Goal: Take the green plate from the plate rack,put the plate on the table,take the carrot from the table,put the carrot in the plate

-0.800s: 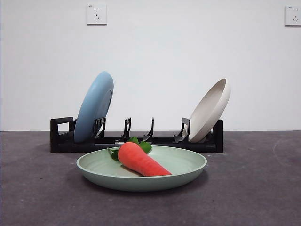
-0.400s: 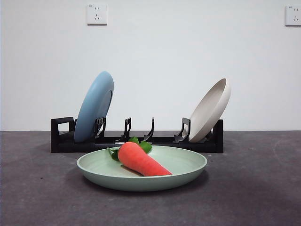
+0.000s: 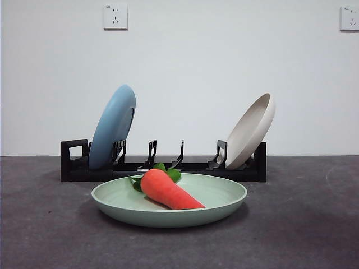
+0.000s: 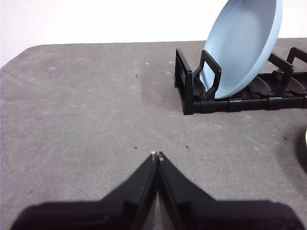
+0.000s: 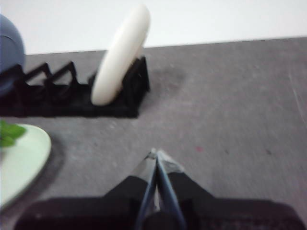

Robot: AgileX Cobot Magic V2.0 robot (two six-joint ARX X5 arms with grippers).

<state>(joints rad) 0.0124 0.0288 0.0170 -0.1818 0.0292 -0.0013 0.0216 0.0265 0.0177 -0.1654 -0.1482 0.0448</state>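
Note:
The green plate [image 3: 168, 203] lies flat on the table [image 3: 303, 224] in front of the plate rack [image 3: 162, 163]. In the plate rests the carrot [image 3: 168, 190], its green leaves pointing toward the rack. The right wrist view shows an edge of the green plate [image 5: 21, 160] with a bit of leaf. My left gripper [image 4: 157, 155] is shut and holds nothing, hovering over bare table off the rack's handle end [image 4: 192, 84]. Also shut and holding nothing, my right gripper [image 5: 156, 153] sits beyond the rack's other end. Neither gripper appears in the front view.
A light blue plate [image 3: 113, 127] leans in the rack's left slot and a beige-white plate [image 3: 252, 130] in its right slot. The middle prongs hold nothing. A white wall with two outlets stands behind the table.

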